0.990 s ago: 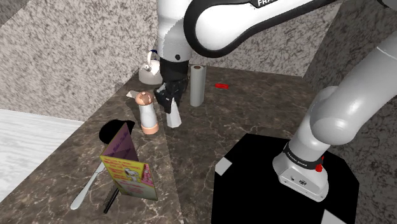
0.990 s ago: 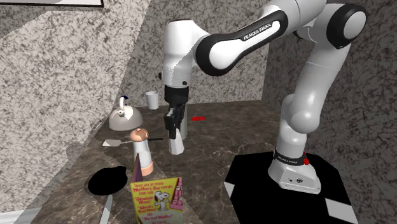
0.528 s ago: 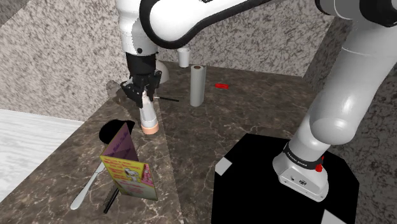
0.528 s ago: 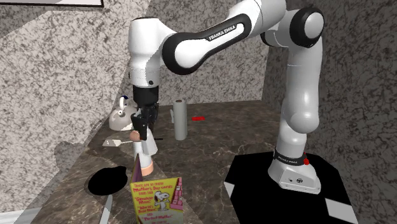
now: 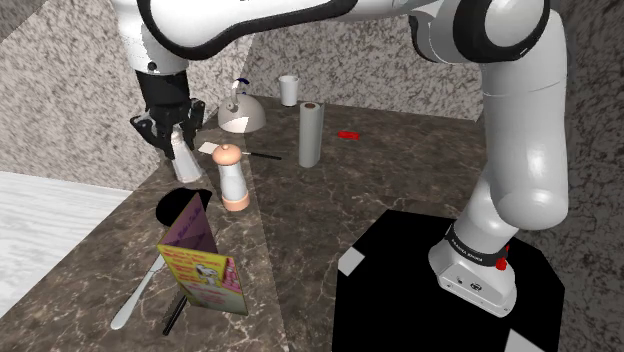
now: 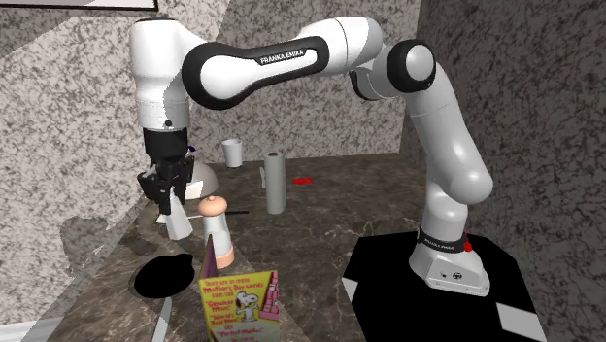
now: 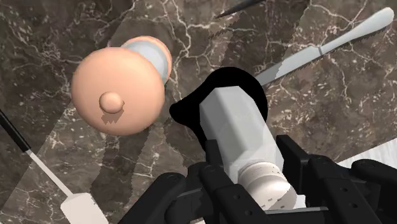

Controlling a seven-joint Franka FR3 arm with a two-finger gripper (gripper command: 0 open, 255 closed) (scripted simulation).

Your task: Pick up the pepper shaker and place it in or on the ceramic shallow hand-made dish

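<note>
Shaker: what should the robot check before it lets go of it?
1. Pincer shut on shaker: ok.
2. Shaker above dish: ok, the dish lies right beneath it in the wrist view.
3. Shaker low enough to let go: not ok, it hangs high over the dish.
4. Grinder apart from dish: ok.
5. Card off the dish: ok, it stands on the counter in front of the dish.

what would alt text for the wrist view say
The tool clasps a pale shaker with a holed cap, above a black dish on a dark veined counter. A peach-topped grinder stands beside the dish.
</note>
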